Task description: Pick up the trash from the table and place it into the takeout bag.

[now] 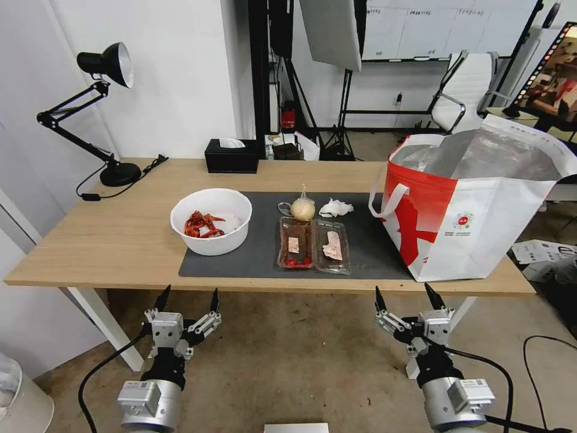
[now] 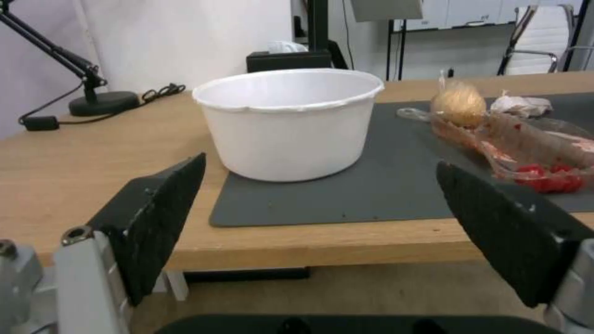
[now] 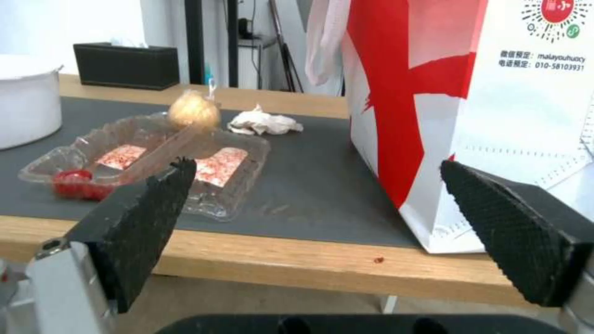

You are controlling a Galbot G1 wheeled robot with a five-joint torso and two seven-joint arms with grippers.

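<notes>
Both claws low before worktop (image 1: pixel 90 240) edge: left claw (image 1: pixel 187 299) and right claw (image 1: pixel 406 298) spread wide, empty. Bowl (image 1: pixel 211 220), clamshell tray (image 1: pixel 313 245), bagged ball (image 1: pixel 302 208), napkin (image 1: pixel 335 208) on mat (image 1: pixel 372 246). Takeout bag (image 1: pixel 481 210) upright at right, mouth open. Judgement: rise above edge first; grip bowl by rim, keep level.

Silver hands (image 1: pixel 187 299) (image 1: pixel 409 296) with black ridged fingertips, black cables
</notes>
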